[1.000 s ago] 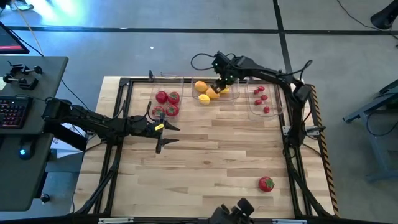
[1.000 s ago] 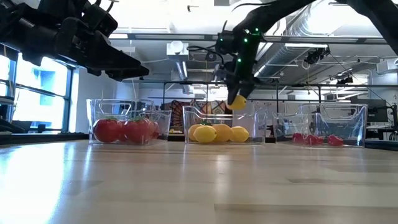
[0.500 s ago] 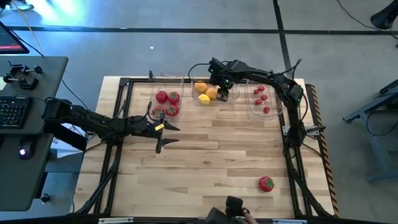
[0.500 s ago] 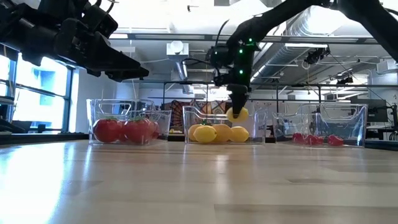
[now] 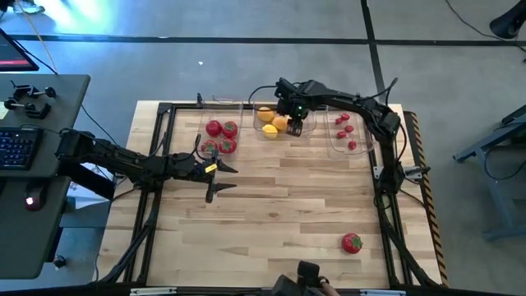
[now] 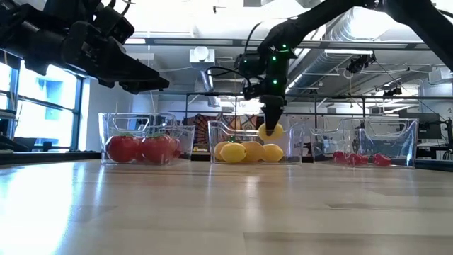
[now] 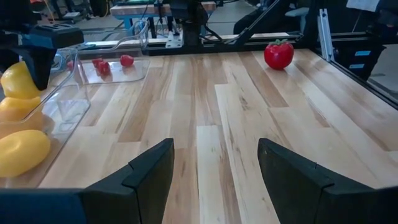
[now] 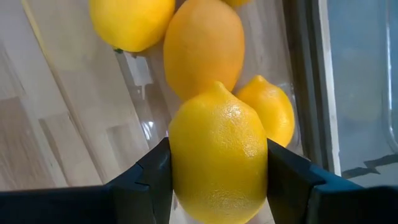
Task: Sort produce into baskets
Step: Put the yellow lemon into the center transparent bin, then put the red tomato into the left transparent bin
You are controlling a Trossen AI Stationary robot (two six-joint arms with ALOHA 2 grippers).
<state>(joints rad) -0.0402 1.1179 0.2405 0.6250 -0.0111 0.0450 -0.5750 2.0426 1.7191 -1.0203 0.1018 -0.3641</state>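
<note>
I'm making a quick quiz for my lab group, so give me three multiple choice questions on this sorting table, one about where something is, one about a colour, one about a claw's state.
1. Where does the stray tomato lie?
A. In the middle bin
B. On the bare table, near the corner on the right arm's side
C. Under the left claw

2. What colours are the fruits in the middle bin?
A. Yellow and orange
B. Green
C. Purple

3. What is the right claw doing?
A. Hanging open and empty
B. Gripping a tomato
C. Gripping a yellow lemon over the middle bin

Answers:
1 B, the high view shows it alone on the wood, far from the bins.
2 A, the right wrist view shows yellow and orange fruit below.
3 C, both fingers press the lemon's sides, while the left claw waits open over bare wood.
</note>
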